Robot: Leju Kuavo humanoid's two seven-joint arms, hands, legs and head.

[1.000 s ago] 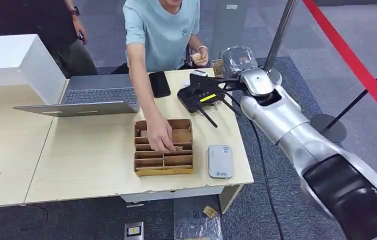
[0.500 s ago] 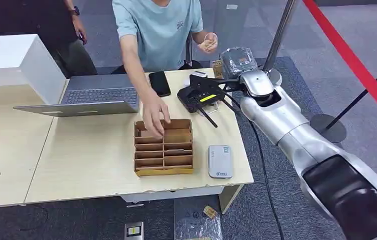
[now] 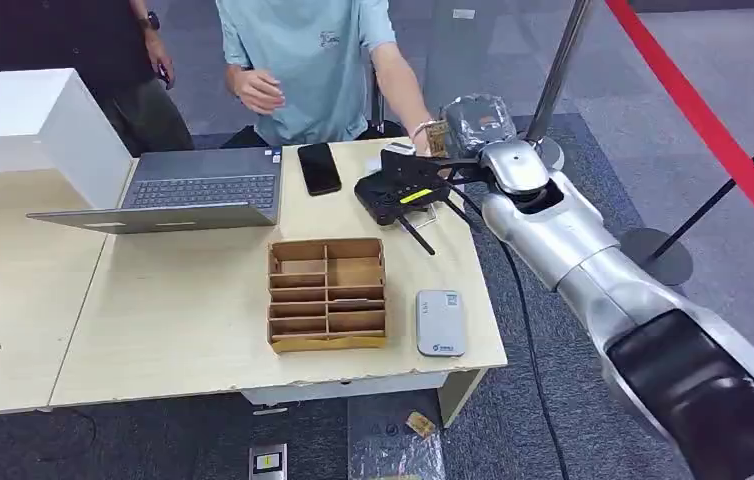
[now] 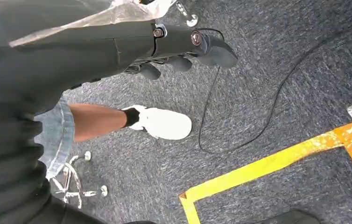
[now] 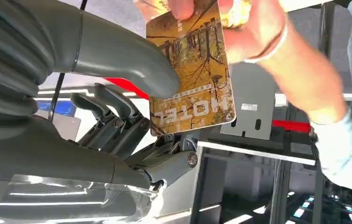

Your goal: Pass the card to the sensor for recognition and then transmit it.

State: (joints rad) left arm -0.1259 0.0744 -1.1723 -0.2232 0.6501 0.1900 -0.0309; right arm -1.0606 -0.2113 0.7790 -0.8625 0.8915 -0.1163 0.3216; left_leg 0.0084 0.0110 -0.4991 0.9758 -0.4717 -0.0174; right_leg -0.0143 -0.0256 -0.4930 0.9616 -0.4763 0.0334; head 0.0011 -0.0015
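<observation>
From above, the right hand (image 3: 473, 122) reaches to two o'clock past the table; the sensor (image 3: 441, 323) lies at five o'clock. Wrist close-up: a person's hand (image 5: 239, 28) slides the card (image 5: 190, 70), long axis upright, between thumb and parted fingers. Left hand (image 4: 179, 46) hangs empty, fingers extended.

card (image 5: 190, 70): top edge cut off | person's hand (image 5: 239, 28): cropped | card's small print: illegible

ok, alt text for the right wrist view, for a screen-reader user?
A person's hand holds a yellow hotel card against the thumb of the robot's right hand, its darker fingers curled behind the card. A light blue sleeve is at the edge.
</observation>
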